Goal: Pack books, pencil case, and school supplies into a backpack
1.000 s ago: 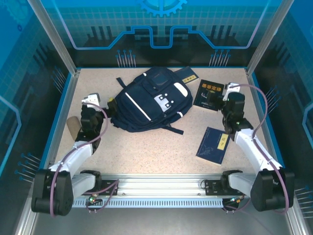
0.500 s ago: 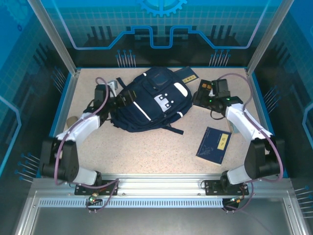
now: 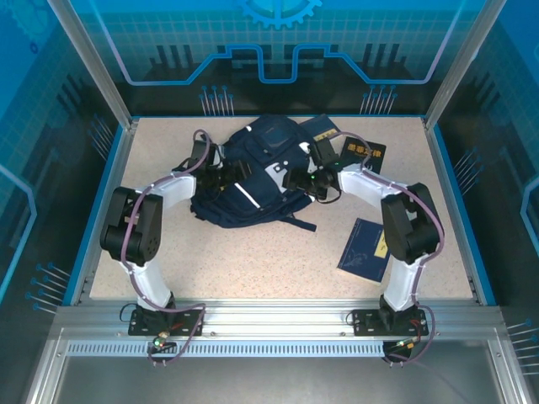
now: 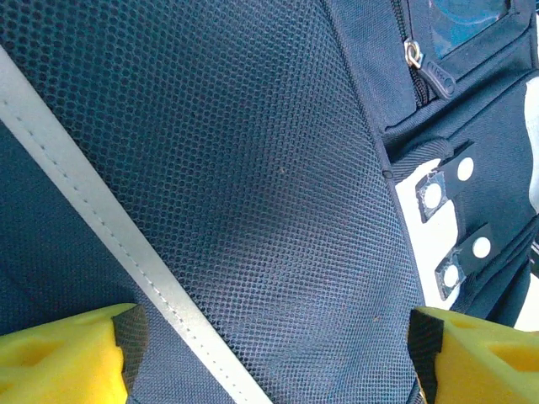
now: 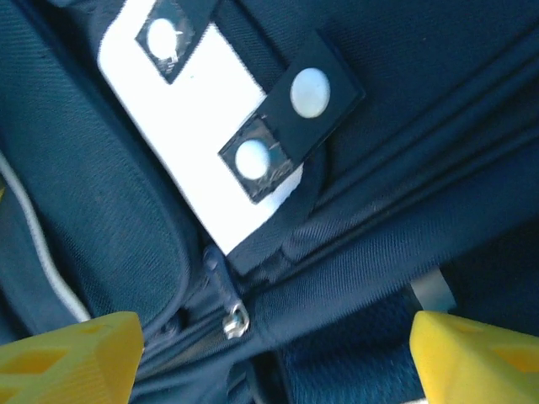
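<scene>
The navy backpack [image 3: 257, 202] lies at the table's middle back, its white-and-grey patch [image 5: 198, 126] facing up. My left gripper [image 3: 229, 174] hovers open over its left side, yellow fingertips [image 4: 63, 358] wide apart above blue mesh and a white stripe [image 4: 93, 215]. My right gripper [image 3: 296, 178] is open just over the patch, a metal zipper pull [image 5: 236, 320] between its fingers. The black book [image 3: 368, 153] lies right of the backpack, partly under my right arm. A navy book with a yellow label [image 3: 366, 249] lies front right; another [image 3: 322, 130] lies behind the backpack. The pencil case is hidden.
Blue walls and aluminium posts [image 3: 108, 84] enclose the speckled table [image 3: 253, 261]. A loose dark strap [image 3: 296, 223] trails from the backpack's front. My left arm's elbow [image 3: 128, 223] stands near the left wall, my right arm's elbow [image 3: 410, 220] beside the front book.
Both arms have swung inward from the table's sides to the backpack. Each gripper now hovers close over its fabric, and the left arm covers the spot where the tan pencil case lay.
</scene>
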Controlling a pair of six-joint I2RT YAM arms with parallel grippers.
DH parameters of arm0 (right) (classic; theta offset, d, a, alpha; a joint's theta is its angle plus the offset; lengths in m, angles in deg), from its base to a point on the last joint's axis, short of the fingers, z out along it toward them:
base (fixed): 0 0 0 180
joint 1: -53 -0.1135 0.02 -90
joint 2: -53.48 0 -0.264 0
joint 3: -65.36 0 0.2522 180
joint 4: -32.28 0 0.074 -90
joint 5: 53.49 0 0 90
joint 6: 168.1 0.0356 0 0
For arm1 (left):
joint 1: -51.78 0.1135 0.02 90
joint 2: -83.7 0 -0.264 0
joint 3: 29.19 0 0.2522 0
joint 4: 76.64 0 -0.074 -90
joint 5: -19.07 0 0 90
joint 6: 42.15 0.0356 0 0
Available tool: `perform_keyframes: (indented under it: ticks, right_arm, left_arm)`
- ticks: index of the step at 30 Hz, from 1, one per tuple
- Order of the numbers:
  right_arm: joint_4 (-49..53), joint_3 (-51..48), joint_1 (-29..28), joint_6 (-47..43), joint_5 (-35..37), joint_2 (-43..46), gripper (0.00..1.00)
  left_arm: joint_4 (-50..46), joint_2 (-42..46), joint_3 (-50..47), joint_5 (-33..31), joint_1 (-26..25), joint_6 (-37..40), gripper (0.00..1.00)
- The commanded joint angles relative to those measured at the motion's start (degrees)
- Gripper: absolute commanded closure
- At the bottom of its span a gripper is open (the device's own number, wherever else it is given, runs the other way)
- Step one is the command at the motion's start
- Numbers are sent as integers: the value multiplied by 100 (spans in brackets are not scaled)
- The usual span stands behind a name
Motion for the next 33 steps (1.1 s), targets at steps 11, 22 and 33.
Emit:
perform_keyframes:
  ticks: [11, 22, 33]
  right_arm:
    - [323, 1136, -47, 166, -476, -1248, 17]
    - [841, 1805, 65, -410, -382, -908, 14]
    - [476, -669, 963, -670, -358, 1673, 0]
  left_arm:
    - [-277, 1726, -2752, -110, -554, -1485, 26]
    - [-2491, 2849, -1655, -1486, -1539, -210, 16]
    - [-3526, 2396, -494, -2770, -3009, 958, 1]
